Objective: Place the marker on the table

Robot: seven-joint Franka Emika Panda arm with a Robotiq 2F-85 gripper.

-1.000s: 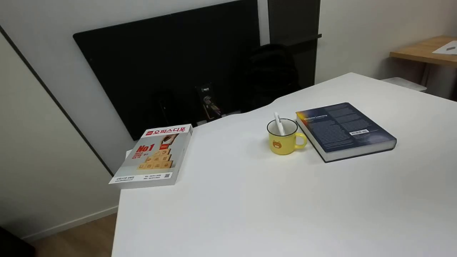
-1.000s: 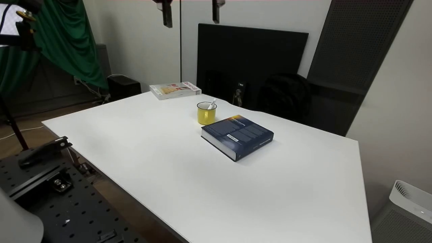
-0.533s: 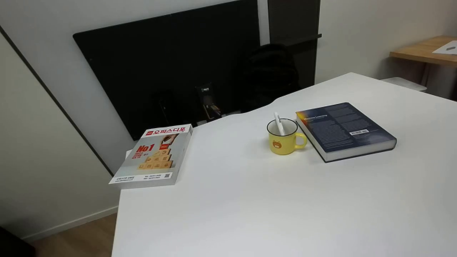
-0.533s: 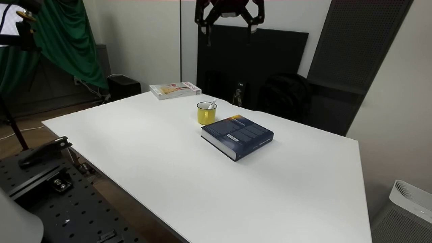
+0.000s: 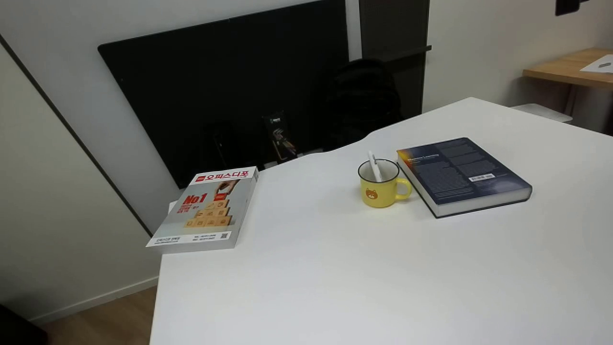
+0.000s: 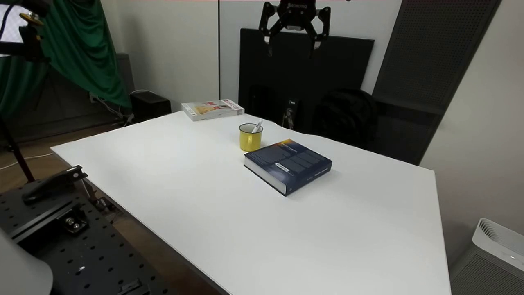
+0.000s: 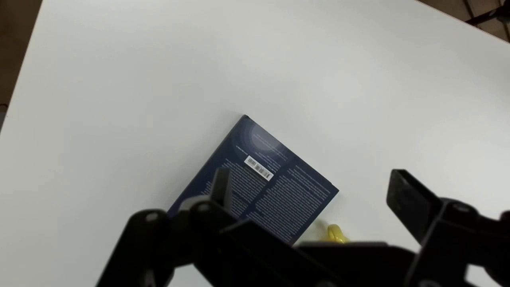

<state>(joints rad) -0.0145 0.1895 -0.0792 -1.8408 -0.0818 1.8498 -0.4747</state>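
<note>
In an exterior view, one gripper (image 6: 290,54) is held higher than one yellow mug (image 6: 245,143), its two jaws spread apart. On one white table (image 6: 192,213), one dark blue book (image 6: 288,164) is laid flat, just beside the mug and nearer. In the upright mug, one white marker (image 6: 257,127) is leaned at a tilt, its upper end raised past the rim. Well beyond the mug, one pale printed book (image 6: 213,110) is laid flat; farther still, one large black panel (image 6: 348,61) is seen.
</note>
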